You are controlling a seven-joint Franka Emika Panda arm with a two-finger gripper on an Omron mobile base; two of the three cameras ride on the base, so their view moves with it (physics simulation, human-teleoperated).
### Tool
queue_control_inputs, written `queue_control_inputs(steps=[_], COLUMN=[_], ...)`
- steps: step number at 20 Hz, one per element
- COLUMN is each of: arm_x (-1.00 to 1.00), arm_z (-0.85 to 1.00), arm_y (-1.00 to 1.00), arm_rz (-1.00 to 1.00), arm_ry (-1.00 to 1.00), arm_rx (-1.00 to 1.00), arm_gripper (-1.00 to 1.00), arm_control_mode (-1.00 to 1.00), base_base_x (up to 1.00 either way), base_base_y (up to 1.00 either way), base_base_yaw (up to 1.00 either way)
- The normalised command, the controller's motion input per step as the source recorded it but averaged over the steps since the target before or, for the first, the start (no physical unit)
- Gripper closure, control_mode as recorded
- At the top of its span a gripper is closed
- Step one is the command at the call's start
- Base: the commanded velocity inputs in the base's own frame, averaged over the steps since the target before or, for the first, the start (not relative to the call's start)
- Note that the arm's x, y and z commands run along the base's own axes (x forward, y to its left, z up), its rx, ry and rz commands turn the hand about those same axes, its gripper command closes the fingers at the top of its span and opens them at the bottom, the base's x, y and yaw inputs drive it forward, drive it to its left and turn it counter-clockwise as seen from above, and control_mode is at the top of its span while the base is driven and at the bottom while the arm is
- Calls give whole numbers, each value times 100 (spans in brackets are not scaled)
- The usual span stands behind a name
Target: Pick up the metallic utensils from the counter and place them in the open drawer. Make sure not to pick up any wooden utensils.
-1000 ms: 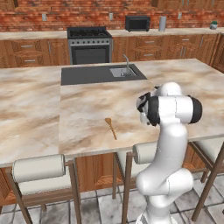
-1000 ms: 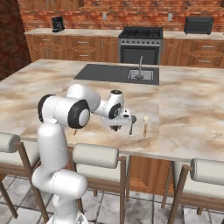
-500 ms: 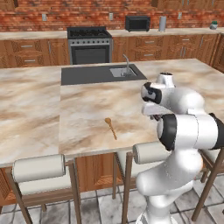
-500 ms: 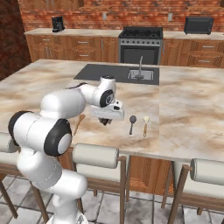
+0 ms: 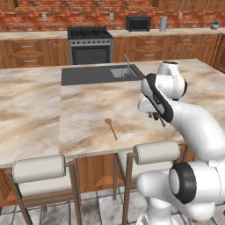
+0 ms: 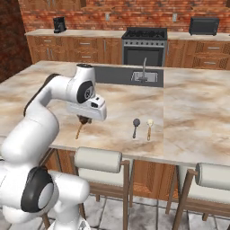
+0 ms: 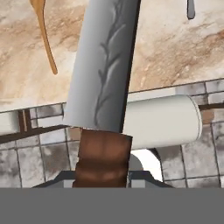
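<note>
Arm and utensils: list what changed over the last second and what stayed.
The arm swung across the counter, carrying the gripper toward the wooden spoon. It stays shut on the knife, blade out ahead of the hand. The wooden spoon, metal spoon and cream-headed spoon lie where they were.

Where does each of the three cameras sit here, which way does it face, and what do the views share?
Left base view: behind the arm's left, facing the counter; the arm rises lower right.
Right base view: behind its right, facing the same island; the arm rises lower left, gripper over the near edge.
Hand view: on the hand, looking along the held knife at marble and a stool.
Shared: the wooden spoon.
</note>
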Motion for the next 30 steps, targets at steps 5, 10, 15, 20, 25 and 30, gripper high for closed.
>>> queue_control_inputs(steps=[5, 10, 15, 20, 25, 30], arm_x=[-57, -85, -52, -10, 0, -3], arm_z=[17, 5, 7, 1, 0, 0], arm_y=[18, 0, -4, -1, 0, -7], arm_rz=[-8, 1, 3, 4, 0, 0], arm_ry=[16, 2, -1, 0, 0, 0], arm_rx=[-20, -17, 12, 2, 0, 0], arm_gripper=[100, 100, 100, 100, 100, 100], arm_control_mode=[-100, -100, -100, -100, -100, 100], base_base_x=[0, 0, 0, 0, 0, -17], base_base_y=[0, 0, 0, 0, 0, -14], base_base_yaw=[0, 0, 0, 0, 0, -1])
